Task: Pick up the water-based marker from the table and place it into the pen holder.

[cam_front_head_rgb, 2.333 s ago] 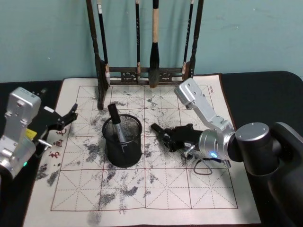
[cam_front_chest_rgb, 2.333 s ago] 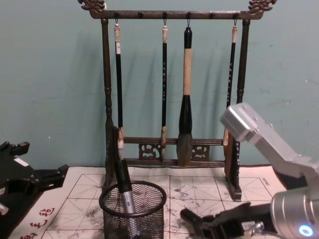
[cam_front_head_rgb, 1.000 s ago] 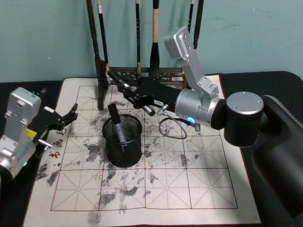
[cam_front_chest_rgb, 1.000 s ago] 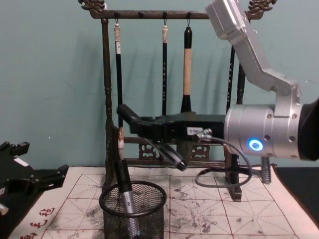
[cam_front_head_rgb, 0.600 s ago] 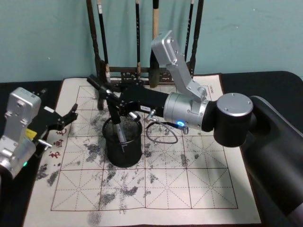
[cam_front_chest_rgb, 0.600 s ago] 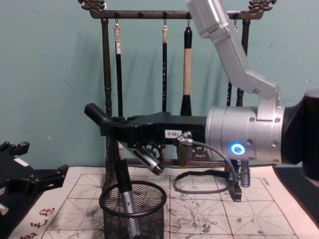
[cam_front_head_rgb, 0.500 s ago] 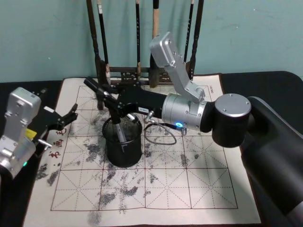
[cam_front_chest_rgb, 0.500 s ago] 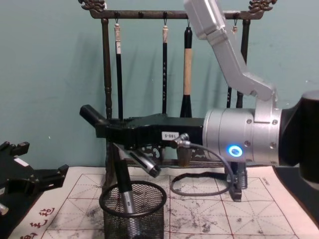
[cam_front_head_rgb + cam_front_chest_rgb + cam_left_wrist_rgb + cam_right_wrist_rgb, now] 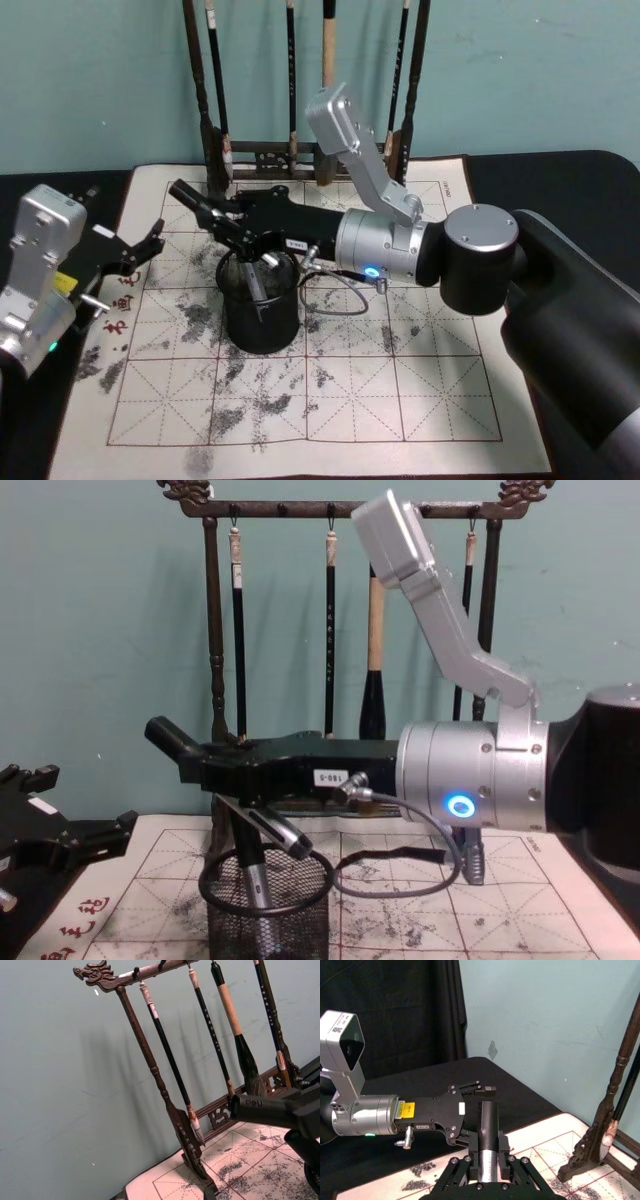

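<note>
Black left gripper (image 9: 140, 247): parked at my left over the edge of the mat, well apart from the cup; its two fingers stand apart with nothing between them. From my right wrist it shows beyond the marker's cap, also spread (image 9: 470, 1091).

Mat (image 9: 400, 400): pale felt ruled in red squares, blotched with ink, lying on a dark table (image 9: 560, 190).

Pen holder (image 9: 260, 320): black wire-mesh cup standing upright on the mat, left of centre. In the chest view its rim (image 9: 265, 875) sits directly below my right gripper. One marker already stands inside (image 9: 255, 880), leaning against the wall.

Water-based marker (image 9: 205, 212): dark barrel clamped in my right gripper, tilted, cap end up and out to my left, lower grey end (image 9: 290, 842) angled down just above the cup's rim. I cannot tell whether the tip touches the rim.

Right gripper (image 9: 240, 235): reaching across from my right, hovering over the cup's mouth, fingers (image 9: 502, 1142) pressed together on the marker's barrel (image 9: 487, 1135).

Brush rack (image 9: 215, 680): tall dark wooden frame at the back of the mat, against the teal wall, with brushes (image 9: 330, 630) hanging from its top bar; the arm crosses in front of it.
</note>
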